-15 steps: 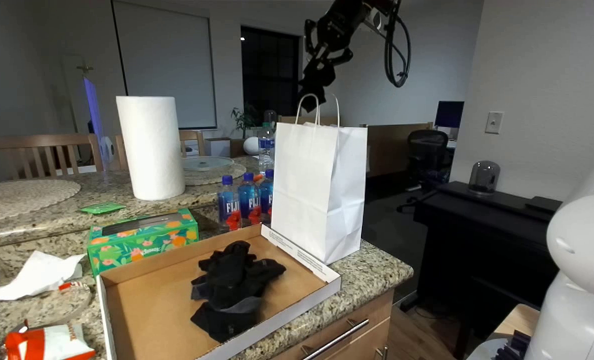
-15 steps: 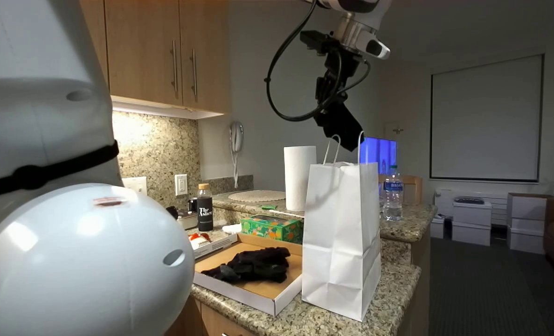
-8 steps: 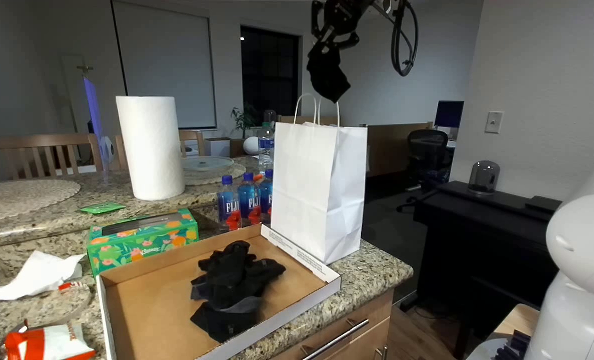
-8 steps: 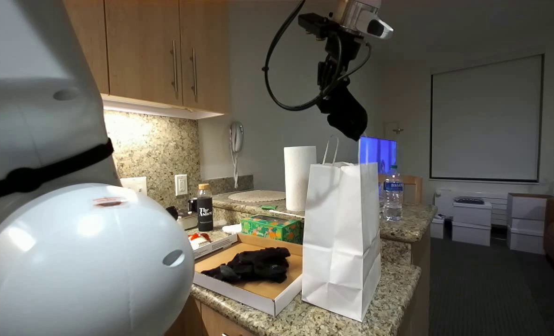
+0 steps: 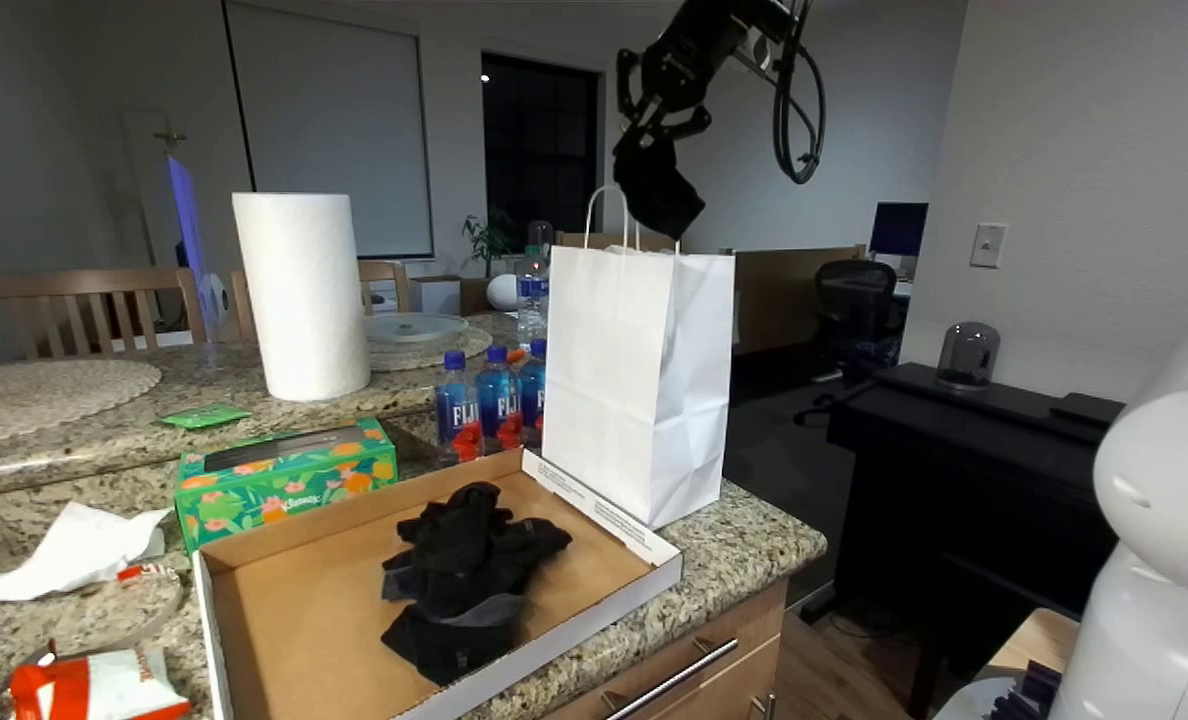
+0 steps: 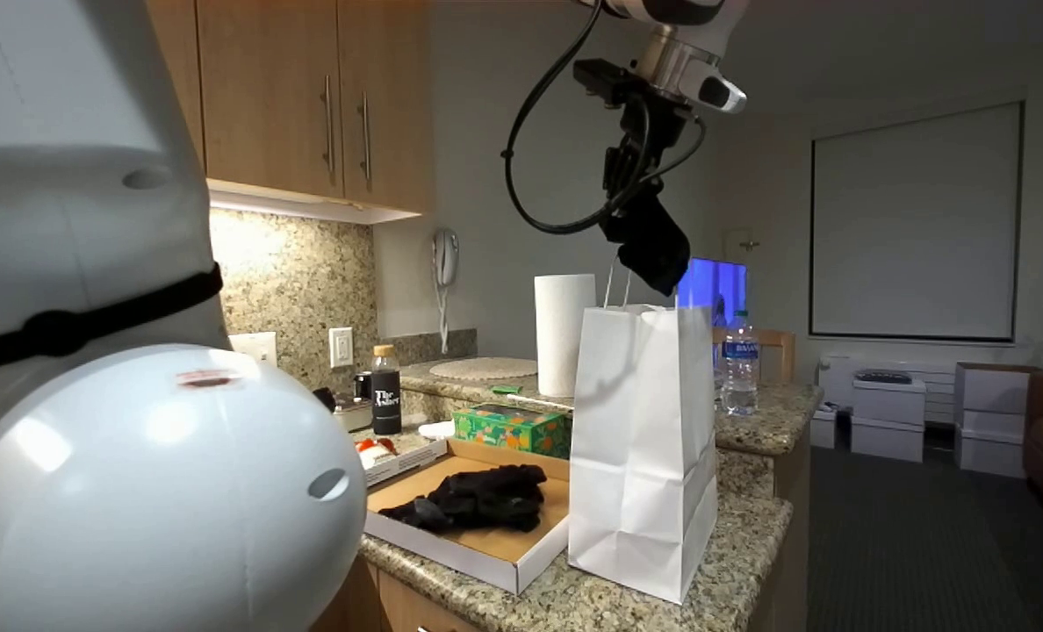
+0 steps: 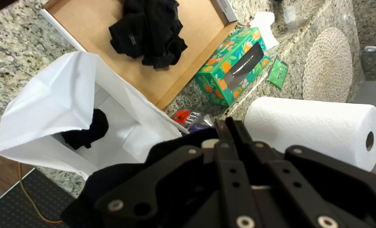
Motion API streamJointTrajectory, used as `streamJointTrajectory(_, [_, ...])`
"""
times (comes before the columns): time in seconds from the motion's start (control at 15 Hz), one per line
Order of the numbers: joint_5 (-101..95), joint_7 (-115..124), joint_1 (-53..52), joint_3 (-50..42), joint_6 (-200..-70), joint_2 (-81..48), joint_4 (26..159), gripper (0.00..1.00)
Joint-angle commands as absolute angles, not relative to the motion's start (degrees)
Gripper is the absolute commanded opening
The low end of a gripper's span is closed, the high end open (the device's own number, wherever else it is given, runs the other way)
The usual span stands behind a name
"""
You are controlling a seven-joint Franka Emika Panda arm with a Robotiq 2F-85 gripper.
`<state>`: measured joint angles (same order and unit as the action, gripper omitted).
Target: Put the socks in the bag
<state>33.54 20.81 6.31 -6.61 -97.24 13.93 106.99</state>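
My gripper [image 5: 642,138] is above the white paper bag [image 5: 609,370], shut on a black sock [image 5: 662,190]. In an exterior view the sock [image 6: 653,250] hangs at handle height over the bag [image 6: 631,439]. In the wrist view the sock [image 7: 93,193] spreads left of my fingers [image 7: 229,126]. The bag [image 7: 45,104] is open there, with a black sock [image 7: 94,129] inside. A pile of black socks [image 5: 464,580] lies in the cardboard tray [image 5: 284,640] beside the bag; the pile [image 7: 151,34] also shows in the wrist view.
The bag stands near the counter's corner [image 5: 764,540]. Several Fiji bottles [image 5: 499,400] stand behind it. A paper towel roll [image 5: 304,300] stands on the raised counter. A green tissue box [image 5: 284,480] is behind the tray. The bag's handles [image 5: 606,215] stick up.
My gripper rose with the sock, then came down again over the bag. The sock swung and its lower end now hangs further right in an exterior view, overlapping the handles. The pile is unchanged.
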Motion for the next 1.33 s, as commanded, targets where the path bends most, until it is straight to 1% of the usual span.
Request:
streamJointTrajectory(0.0, [34.83, 19.52, 5.64, -6.22, -97.03, 12.08, 106.73, 0.08])
streamJointTrajectory(0.53, [37.16, 18.92, 5.29, -6.31, -97.07, 8.01, 106.51, 0.08])
streamJointTrajectory(0.6, [37.59, 18.95, 5.42, -6.44, -97.16, 7.75, 106.64, 0.13])
streamJointTrajectory(0.67, [37.85, 19.0, 5.5, -6.53, -97.15, 7.62, 106.75, 0.33])
streamJointTrajectory(0.87, [38.53, 19.04, 5.75, -6.93, -97.18, 7.25, 106.88, 0.5])
streamJointTrajectory(0.93, [38.7, 19.0, 5.79, -7.08, -97.18, 7.15, 106.92, 0.58])
streamJointTrajectory(1.27, [38.85, 19.13, 5.95, -7.69, -96.49, 7.17, 106.26, 0.89])
